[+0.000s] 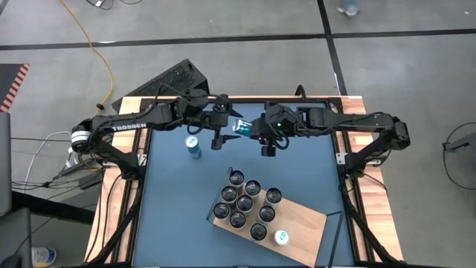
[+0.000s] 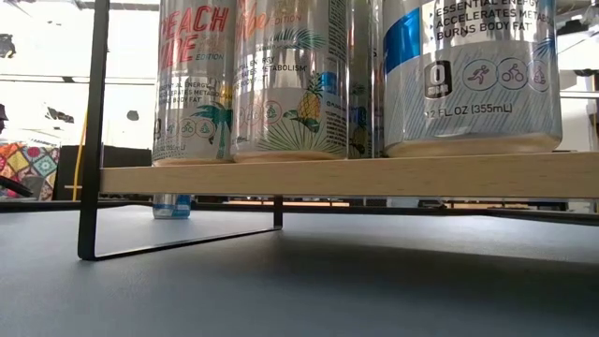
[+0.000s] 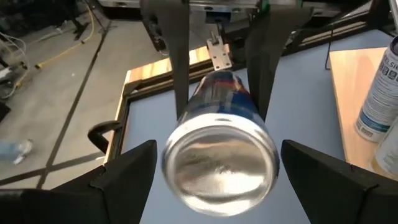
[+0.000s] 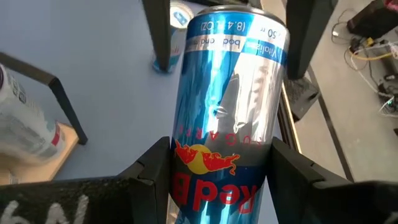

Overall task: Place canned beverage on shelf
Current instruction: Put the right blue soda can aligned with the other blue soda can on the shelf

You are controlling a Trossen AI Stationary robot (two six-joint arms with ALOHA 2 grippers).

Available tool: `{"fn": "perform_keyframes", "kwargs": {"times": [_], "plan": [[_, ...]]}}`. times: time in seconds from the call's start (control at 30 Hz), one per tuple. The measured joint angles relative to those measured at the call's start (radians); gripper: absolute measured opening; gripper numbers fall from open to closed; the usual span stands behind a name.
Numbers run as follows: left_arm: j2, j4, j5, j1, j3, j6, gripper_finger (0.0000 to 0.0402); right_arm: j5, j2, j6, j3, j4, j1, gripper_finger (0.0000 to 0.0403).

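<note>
A blue and silver canned beverage [image 1: 241,126] hangs above the far middle of the blue table, between my two grippers. My right gripper [image 4: 221,149] is shut on it. My left gripper [image 3: 219,149] faces the can's bare bottom end [image 3: 217,168]. It is open, with a finger on either side of that end and a gap to the can on both sides. The shelf [image 1: 301,219], a light-wood board on a dark frame, stands at the near right with several cans [image 1: 245,205] upright on it. Another can [image 1: 193,147] stands upright on the table, left of centre. My right gripper pinches the can's side walls [image 4: 186,163] between its two fingers, at the printed red logo. The fingers slant down from the table's right and lie along the can, which sticks out past their tips toward my left gripper. The can is tilted and clear of the table.
The shelf's board [image 2: 346,175] is raised on thin dark legs [image 2: 91,140], with bare wood at its right end [image 1: 305,223]. Wooden strips [image 1: 123,193] edge the table. Open blue table [image 1: 175,212] lies at the near left.
</note>
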Motion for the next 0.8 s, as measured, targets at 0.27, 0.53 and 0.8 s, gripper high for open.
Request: {"fn": "perform_keyframes", "kwargs": {"times": [0.27, 0.53, 0.8], "plan": [[0.000, -0.002, -0.021, 0.000, 0.000, 0.003, 0.0329, -0.047, 0.000, 0.000, 0.000, 0.040, 0.000, 0.0193], [0.000, -0.002, -0.013, 0.000, 0.000, 0.003, 0.0268, -0.049, 0.000, 0.002, 0.000, 0.047, -0.001, 0.0194], [0.000, -0.003, -0.002, 0.000, 0.000, -0.005, 0.0225, -0.051, 0.000, 0.005, 0.000, 0.050, 0.000, 0.0195]]}}
